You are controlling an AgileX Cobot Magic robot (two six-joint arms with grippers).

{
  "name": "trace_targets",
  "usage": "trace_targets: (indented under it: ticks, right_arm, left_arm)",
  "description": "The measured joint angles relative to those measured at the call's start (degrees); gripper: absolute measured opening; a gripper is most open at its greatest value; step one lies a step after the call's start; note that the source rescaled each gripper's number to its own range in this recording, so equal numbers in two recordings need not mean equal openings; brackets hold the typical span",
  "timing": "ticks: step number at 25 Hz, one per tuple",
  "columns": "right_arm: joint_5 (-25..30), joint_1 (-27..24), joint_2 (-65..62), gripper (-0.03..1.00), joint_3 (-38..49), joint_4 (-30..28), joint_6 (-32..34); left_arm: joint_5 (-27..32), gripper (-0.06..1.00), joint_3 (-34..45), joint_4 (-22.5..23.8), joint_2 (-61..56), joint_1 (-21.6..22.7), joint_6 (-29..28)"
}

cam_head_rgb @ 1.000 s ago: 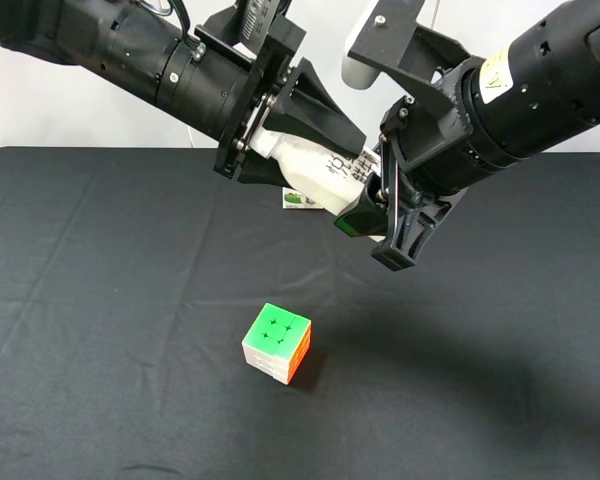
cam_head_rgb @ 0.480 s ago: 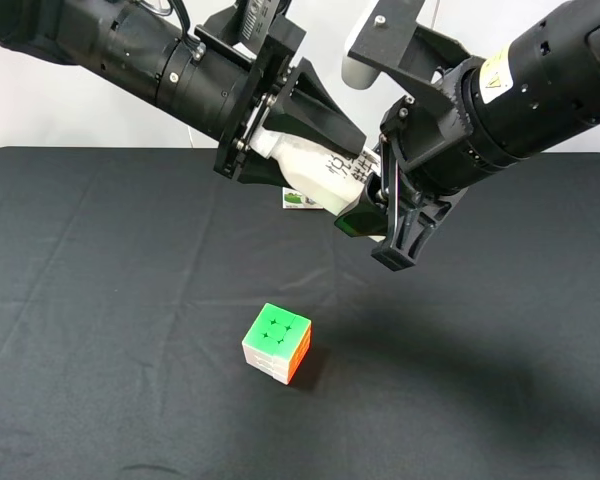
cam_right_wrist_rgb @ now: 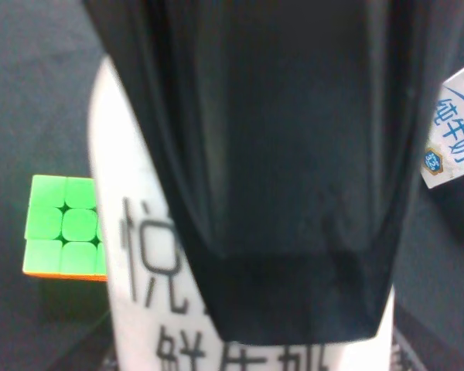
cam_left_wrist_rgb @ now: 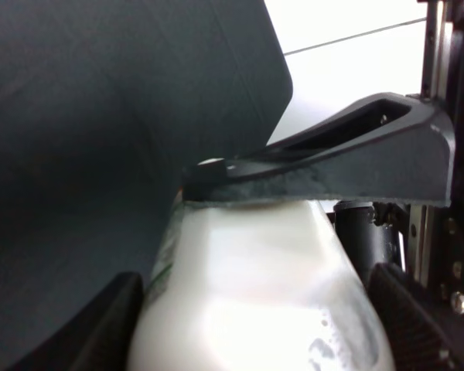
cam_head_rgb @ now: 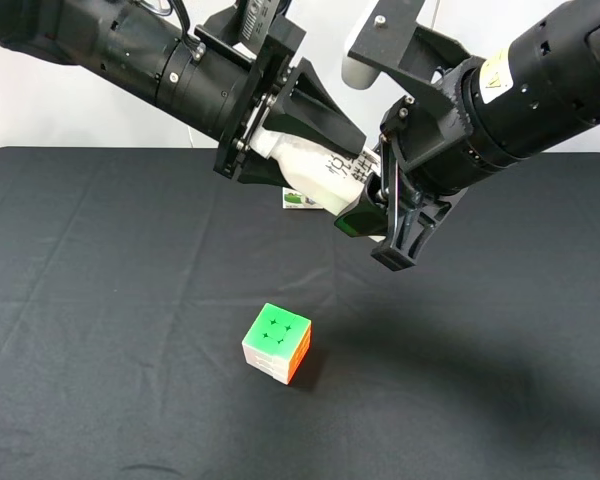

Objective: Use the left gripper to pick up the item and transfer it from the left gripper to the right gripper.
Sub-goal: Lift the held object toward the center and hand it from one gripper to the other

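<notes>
White plastic item (cam_head_rgb: 315,172), one only, is up in the air above the black tablecloth (cam_head_rgb: 100,300), tilted. Its long axis slopes in the high view from the neck end at upper left to the white base at lower right. The left gripper (cam_head_rgb: 352,158) is clamped on the upper body, one black wedge jaw lying along the bottle's top side. The right gripper (cam_head_rgb: 378,205) is clenched on the base end. Two grippers, both grasping the same bottle. One puzzle cube (cam_head_rgb: 276,342) sits on the cloth, green face up. One small carton (cam_head_rgb: 298,200) shows partly behind the bottle.
</notes>
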Motion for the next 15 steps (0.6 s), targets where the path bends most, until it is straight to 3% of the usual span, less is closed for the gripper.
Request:
trace_targets:
  ticks: [1,4,6,10,15]
  right_arm:
    - [0.1,0.0,0.0,0.02,0.0,0.0,0.0]
    - [1.8,0.0,0.1,0.01,0.0,0.0,0.0]
    - [2.2,0.0,0.1,0.01,0.0,0.0,0.0]
    - [2.2,0.0,0.1,0.01,0.0,0.0,0.0]
    - [2.3,0.0,0.1,0.01,0.0,0.0,0.0]
  left_arm:
    - [0.1,0.08,0.0,0.0,0.0,0.0,0.0]
    - [1.2,0.66,-0.1,-0.5,-0.1,0.0,0.1]
    - [1.3,0.88,-0.1,0.2,-0.1,0.0,0.1]
    - [1.6,0.98,-0.1,0.8,-0.1,0.0,0.1]
    - [2.9,1.0,-0.1,1.1,-0.1,0.0,0.1]
